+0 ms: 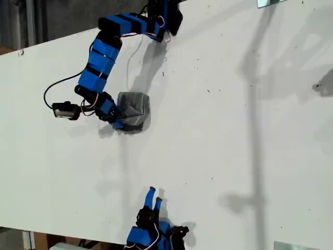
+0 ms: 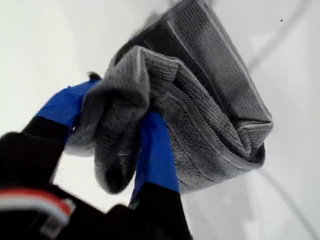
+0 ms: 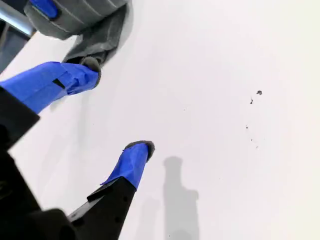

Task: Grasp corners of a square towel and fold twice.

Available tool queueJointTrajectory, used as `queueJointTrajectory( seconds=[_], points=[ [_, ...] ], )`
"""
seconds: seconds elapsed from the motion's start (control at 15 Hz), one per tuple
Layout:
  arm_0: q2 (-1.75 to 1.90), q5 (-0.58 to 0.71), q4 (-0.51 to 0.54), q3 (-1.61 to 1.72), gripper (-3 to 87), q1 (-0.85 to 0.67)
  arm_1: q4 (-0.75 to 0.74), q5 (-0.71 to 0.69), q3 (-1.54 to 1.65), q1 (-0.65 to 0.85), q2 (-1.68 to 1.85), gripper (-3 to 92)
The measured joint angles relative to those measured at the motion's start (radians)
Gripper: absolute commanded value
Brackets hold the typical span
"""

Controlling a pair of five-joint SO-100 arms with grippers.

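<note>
bare white table [image 1: 234, 156] all round, bunched towel [image 1: 134, 110] the only obstacle

The towel [image 2: 210, 105] is grey with a ribbed weave and thin raised stripes that seem a shade paler, though up close that is hard to judge. My first end effector [image 2: 112, 145] wears bright blue on its fingers [image 2: 156, 155] over black, with a red-and-white strip below. My second end effector [image 3: 107, 112] is likewise blue over black. The counter [image 1: 234, 146] is white with dark specks.

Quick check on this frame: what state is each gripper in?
My first gripper: closed on a bunched fold of the towel.
My second gripper: open, holding nothing, above the bare table.
</note>
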Motion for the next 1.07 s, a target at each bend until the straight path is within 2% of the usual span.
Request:
queueJointTrajectory(
  seconds=[0.2,0.33,0.53,0.67,0.8,0.87,1.0,1.07],
  points=[
    [0.049,0.0,0.003,0.035,27.4,0.0,0.04,0.038,0.298,0.054,0.445,38.5],
    [0.094,0.002,0.002,0.069,27.3,0.0,0.011,0.127,0.724,0.04,0.867,37.5],
    [0.11,0.048,-0.008,0.107,27.2,-0.041,-0.161,0.403,1.42,-0.218,1.378,37.0],
    [0.112,0.094,-0.04,0.138,26.7,-0.106,-0.16,0.612,1.738,-0.385,1.721,36.2],
    [0.118,0.196,-0.106,0.224,25.9,-0.202,-0.005,0.759,1.858,-0.474,2.088,36.5],
    [0.132,0.239,-0.115,0.245,25.5,-0.265,0.006,0.781,1.878,-0.491,2.154,44.0],
    [0.144,0.238,-0.121,0.262,24.4,-0.319,0.014,0.808,1.887,-0.471,2.198,41.6],
    [0.146,0.201,-0.123,0.273,24.4,-0.328,0.028,0.821,1.898,-0.456,2.197,37.2]
  ],
)
